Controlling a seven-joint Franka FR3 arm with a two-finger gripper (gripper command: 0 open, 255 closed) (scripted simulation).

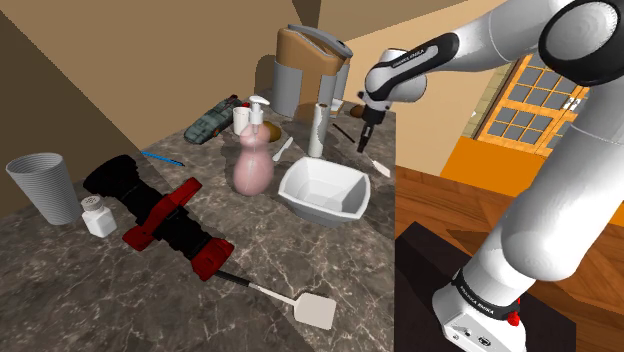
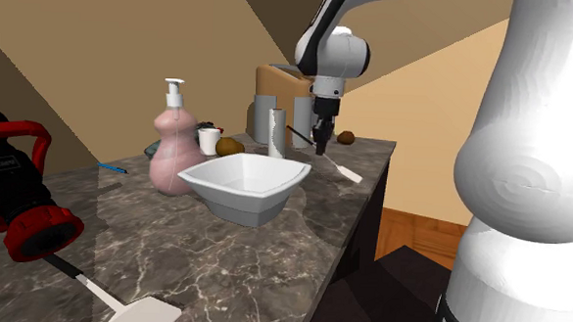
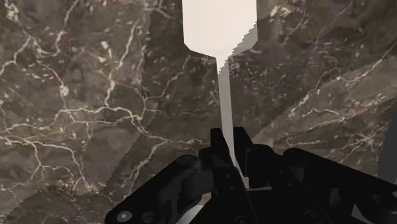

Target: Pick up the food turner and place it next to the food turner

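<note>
Fingers (image 3: 216, 144) of the all-black two-finger gripper (image 1: 365, 144) clamp narrowly on the thin handle of a pale flat-bladed food turner (image 1: 380, 168), whose blade slants down toward the dark veined marble countertop (image 1: 60, 290). In the shoulder view it sits at one o'clock from a white square bowl (image 1: 322, 190). A second pale food turner (image 1: 318, 308) lies at the bowl's six o'clock.

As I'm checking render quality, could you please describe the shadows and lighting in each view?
Wrist view: hard-edged shadow bands cross the marble counter; the turner clasped in the tool is bright, one blade edge jagged. Shoulder view: the wall at its left lies in shade. Second exterior view: the white bowl has a bright rim, grey underside.
</note>
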